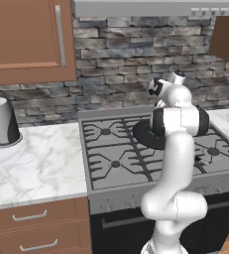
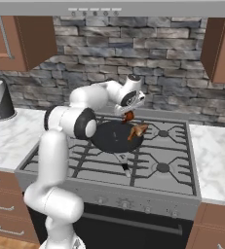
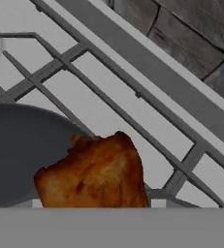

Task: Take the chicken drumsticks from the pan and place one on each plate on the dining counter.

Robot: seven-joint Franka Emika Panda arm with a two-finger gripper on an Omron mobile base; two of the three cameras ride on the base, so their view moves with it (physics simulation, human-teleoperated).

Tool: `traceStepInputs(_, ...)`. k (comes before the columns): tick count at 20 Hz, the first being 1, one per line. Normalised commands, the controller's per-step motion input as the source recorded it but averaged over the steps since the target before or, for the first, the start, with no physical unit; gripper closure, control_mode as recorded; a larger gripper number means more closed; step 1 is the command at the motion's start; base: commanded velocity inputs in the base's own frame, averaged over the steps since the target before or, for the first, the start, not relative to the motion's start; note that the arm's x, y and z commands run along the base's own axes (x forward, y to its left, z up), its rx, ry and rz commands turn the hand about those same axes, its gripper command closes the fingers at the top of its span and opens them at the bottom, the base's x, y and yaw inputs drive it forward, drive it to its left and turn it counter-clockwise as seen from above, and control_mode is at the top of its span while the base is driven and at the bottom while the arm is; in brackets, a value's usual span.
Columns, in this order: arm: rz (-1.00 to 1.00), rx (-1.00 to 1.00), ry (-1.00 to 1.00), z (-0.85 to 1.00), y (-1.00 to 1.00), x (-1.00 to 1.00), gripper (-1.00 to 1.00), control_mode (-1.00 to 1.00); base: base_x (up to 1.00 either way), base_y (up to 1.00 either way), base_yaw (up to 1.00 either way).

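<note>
While the jaws (image 2: pixel 129 115) grip one chicken drumstick (image 3: pixel 96 175) just above the pan (image 2: pixel 115 135) on the stove (image 2: pixel 155 151), a second drumstick (image 2: pixel 138 130) lies at the pan's right rim; a shallow hold could drop the raised piece onto the grates.

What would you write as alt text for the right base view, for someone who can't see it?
A white robot arm reaches over a gas stove, its gripper shut on a chicken drumstick just above a black pan. A second drumstick lies at the pan's right edge.
</note>
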Motion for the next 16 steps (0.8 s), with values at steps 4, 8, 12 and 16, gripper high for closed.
traceStepInputs(4,0.00,0.02,-0.41,0.76,0.00,-0.97,1.00,-1.00,0.00,0.00,0.00)
traceStepInputs(8,0.00,-0.03,-0.32,0.02,0.20,-1.00,1.00,-1.00,0.00,0.00,0.00)
traceStepInputs(12,0.00,-0.17,-0.18,0.01,0.74,-1.00,1.00,-1.00,0.00,0.00,0.00)
traceStepInputs(16,0.03,-0.37,0.02,0.31,0.99,-1.00,1.00,-1.00,0.00,0.00,0.00)
